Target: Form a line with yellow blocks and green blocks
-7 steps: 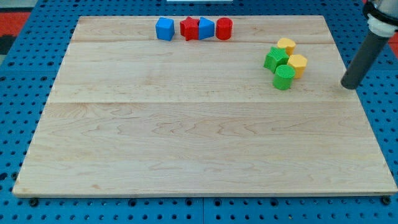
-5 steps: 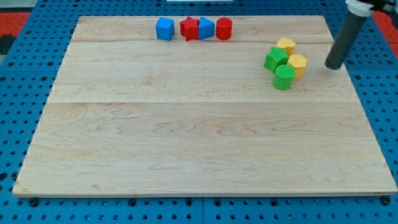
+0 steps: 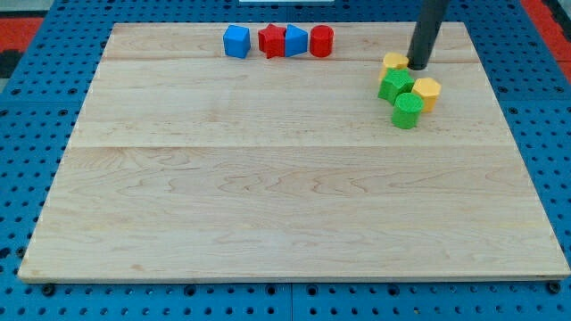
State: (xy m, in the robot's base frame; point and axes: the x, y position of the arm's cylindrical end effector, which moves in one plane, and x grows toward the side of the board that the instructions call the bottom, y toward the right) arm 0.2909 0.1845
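My tip (image 3: 417, 67) is at the view's upper right, touching the right side of a yellow block (image 3: 393, 63). Just below that block is a green star-shaped block (image 3: 395, 86). A second yellow block (image 3: 427, 93) lies to the right of the green star. A green cylinder (image 3: 408, 111) sits below them. These four blocks form a tight cluster. The rod rises out of the view's top edge.
A row of blocks lies along the board's top edge: a blue cube (image 3: 236, 41), a red star-shaped block (image 3: 271, 40), a blue block (image 3: 295, 40) and a red cylinder (image 3: 321, 41). The wooden board (image 3: 268, 196) sits on a blue pegboard.
My tip moved from the board's right side up and to the left, reaching the upper yellow block. That block slid a little to the left.
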